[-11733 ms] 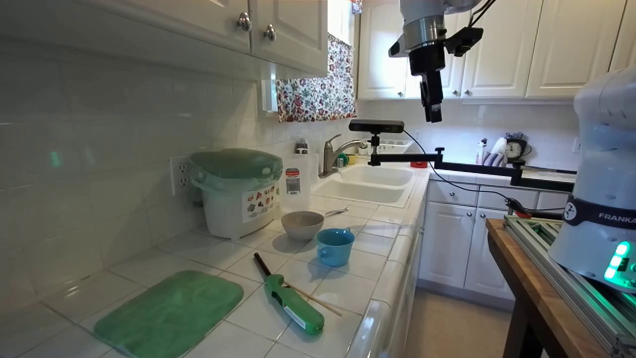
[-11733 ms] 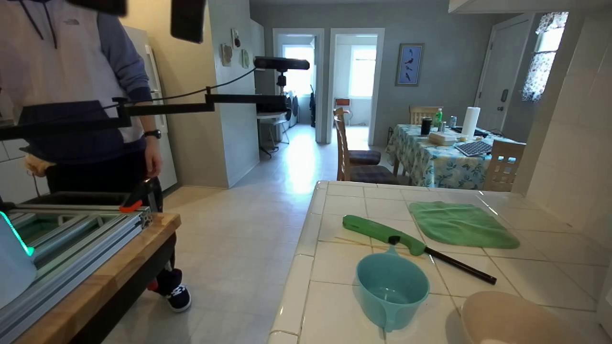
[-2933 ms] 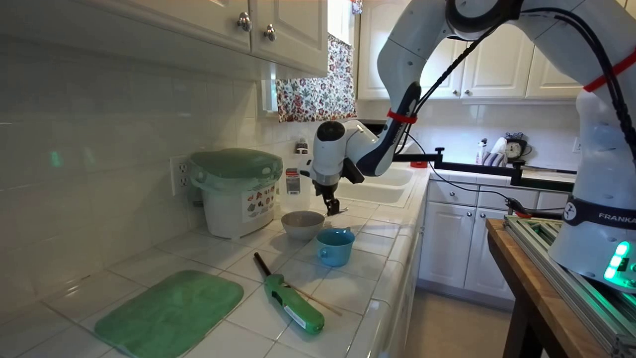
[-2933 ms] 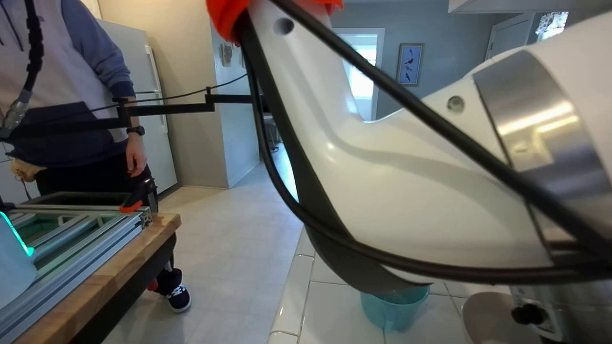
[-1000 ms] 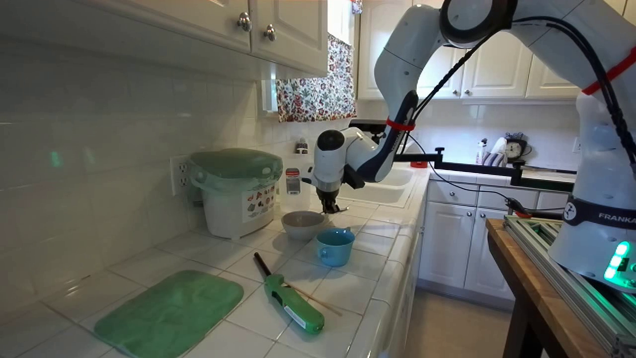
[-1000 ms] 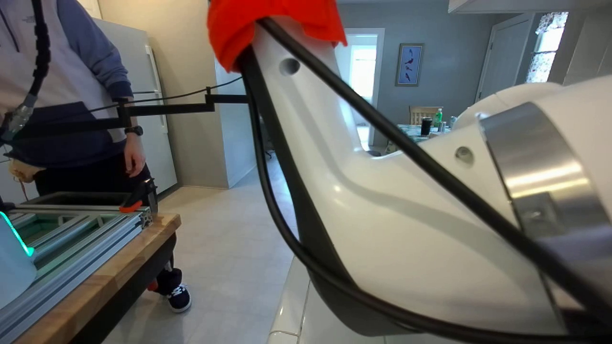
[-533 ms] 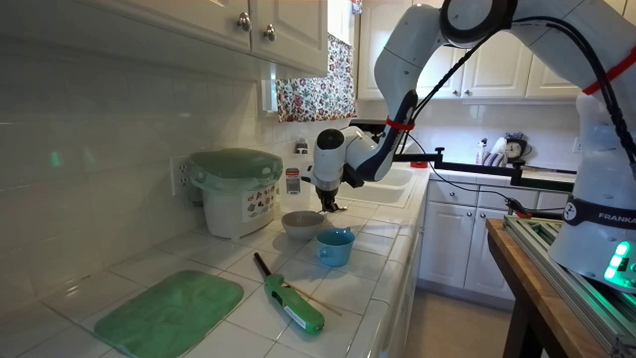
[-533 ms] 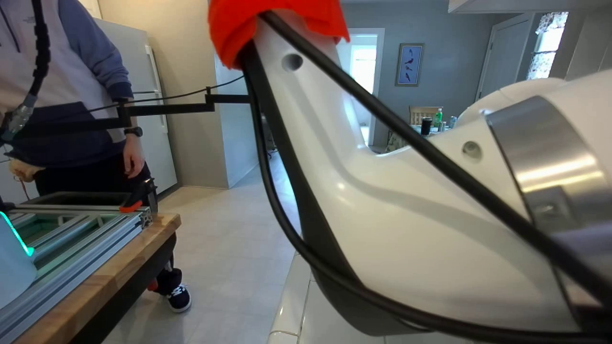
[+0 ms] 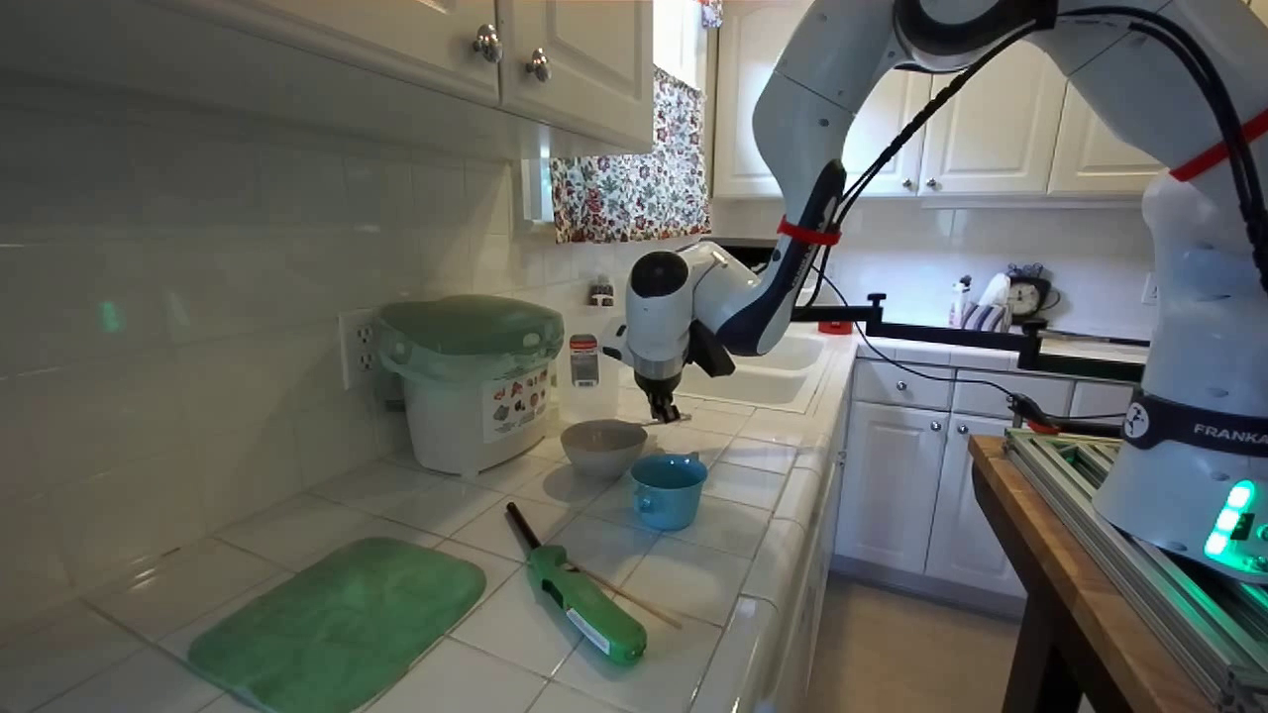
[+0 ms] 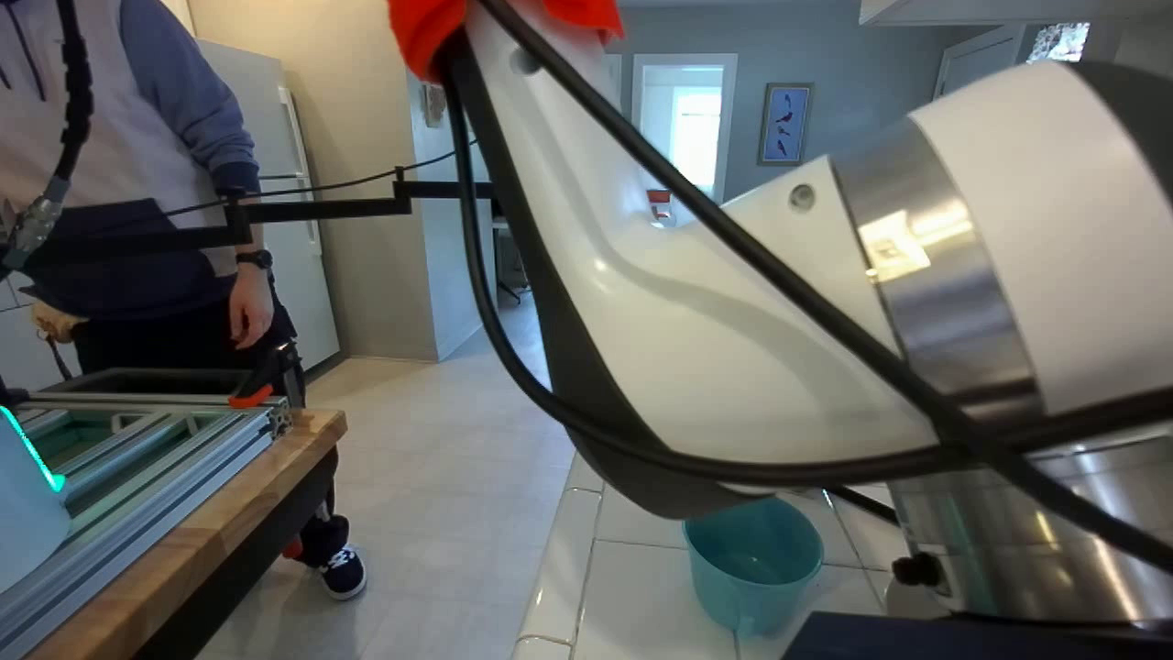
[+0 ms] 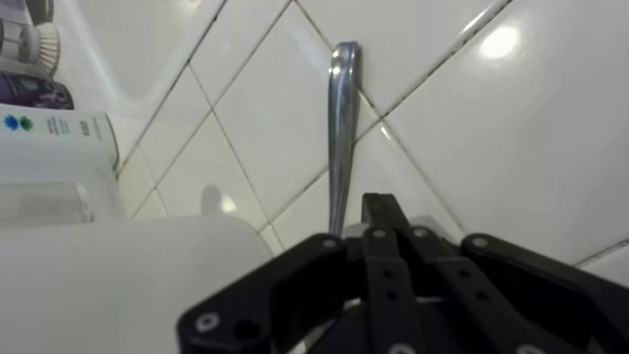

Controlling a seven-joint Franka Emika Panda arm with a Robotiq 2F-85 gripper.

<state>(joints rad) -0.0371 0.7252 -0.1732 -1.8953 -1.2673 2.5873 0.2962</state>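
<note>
My arm [image 10: 696, 348] having just shifted, uncovering the blue cup [image 10: 756, 559] low in an exterior view, my jaws are pressed together, apparently empty, with the metal handle [image 11: 340, 132], seemingly ungrasped, beside them at the wrist view's upper centre.

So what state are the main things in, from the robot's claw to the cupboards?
Gripper: shut
Metal handle: beside the gripper, one end hidden
Bowl: upright
Cup: upright
Lighter: lying down, no flame
Stick: lying down
Cloth: spread flat
Bin lid: shut
Drawers: shut
Cupboards: shut
Robot's light: glowing green
</note>
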